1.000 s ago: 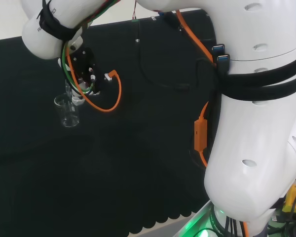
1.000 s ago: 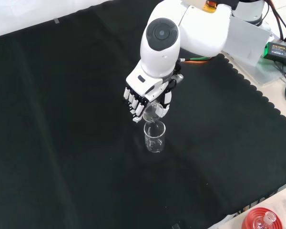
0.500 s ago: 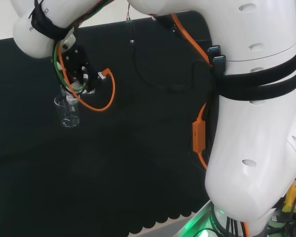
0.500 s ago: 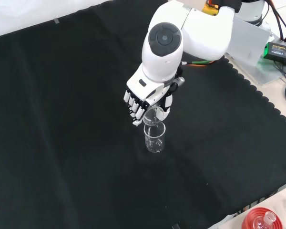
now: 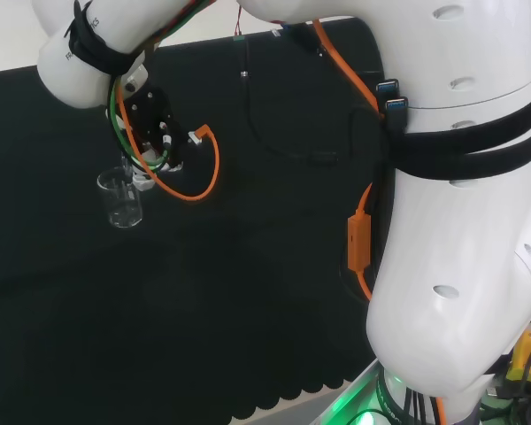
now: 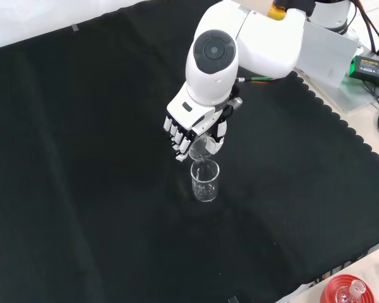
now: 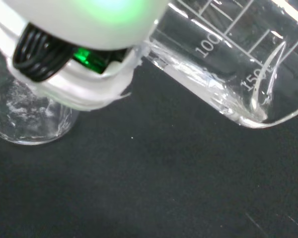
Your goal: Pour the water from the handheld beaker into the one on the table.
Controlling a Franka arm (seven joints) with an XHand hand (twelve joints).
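Note:
A clear beaker [image 6: 204, 182] stands upright on the black cloth [image 6: 82, 158], also seen in the head view as the table beaker [image 5: 121, 201] and in the wrist view as a round glass base [image 7: 27, 119]. The hand [image 6: 192, 129] hangs just above it with fingers curled round a second clear beaker [image 6: 202, 148]. That held beaker [image 7: 228, 59] is tipped, its spout low over the standing one's mouth. A little water lies along its lower wall. In the head view the hand [image 5: 150, 133] sits right of the table beaker's rim.
A red ribbed stand with a flask [image 6: 352, 291] sits at the front view's lower right corner. The arm's big white links [image 5: 451, 204] fill the head view's right. An orange cable [image 5: 199, 168] loops beside the hand. The cloth's scalloped edge [image 6: 360, 145] runs along the right.
The hand swung slightly left in the head view half a second ago and has come back to the right. It still holds the tipped beaker over the standing one.

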